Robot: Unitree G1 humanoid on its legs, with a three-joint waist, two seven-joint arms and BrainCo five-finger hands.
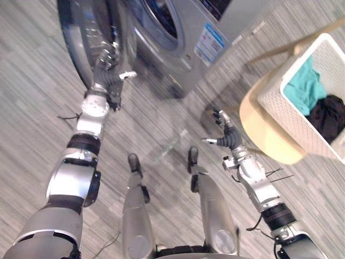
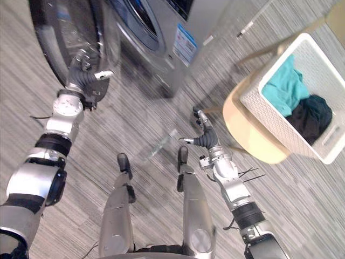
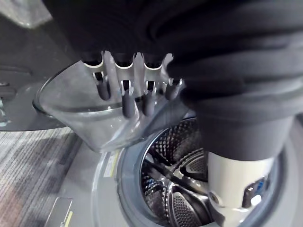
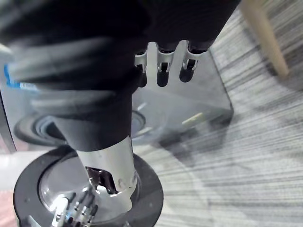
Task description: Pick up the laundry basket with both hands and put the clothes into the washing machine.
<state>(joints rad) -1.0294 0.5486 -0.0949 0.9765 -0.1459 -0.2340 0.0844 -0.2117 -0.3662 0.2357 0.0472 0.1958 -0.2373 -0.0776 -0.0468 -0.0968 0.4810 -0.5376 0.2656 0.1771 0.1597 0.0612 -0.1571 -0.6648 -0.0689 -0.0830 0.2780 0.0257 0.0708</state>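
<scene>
The white laundry basket (image 1: 294, 102) sits on a round wooden stool (image 1: 264, 129) at the right, holding a teal garment (image 1: 304, 86) and a black garment (image 1: 329, 116). The grey washing machine (image 1: 178, 48) stands ahead with its round door (image 1: 81, 38) swung open to the left. My left hand (image 1: 108, 67) is raised against the door's inner side, its fingers (image 3: 128, 90) relaxed in front of the glass bowl (image 3: 75, 113), holding nothing. The steel drum (image 3: 175, 175) shows behind. My right hand (image 1: 226, 132) hangs open over the floor, just left of the stool and apart from the basket.
Grey striped flooring lies between the machine and the stool. A wooden stool leg (image 4: 262, 33) stands near my right hand. The open door juts out on the left side of the machine's front.
</scene>
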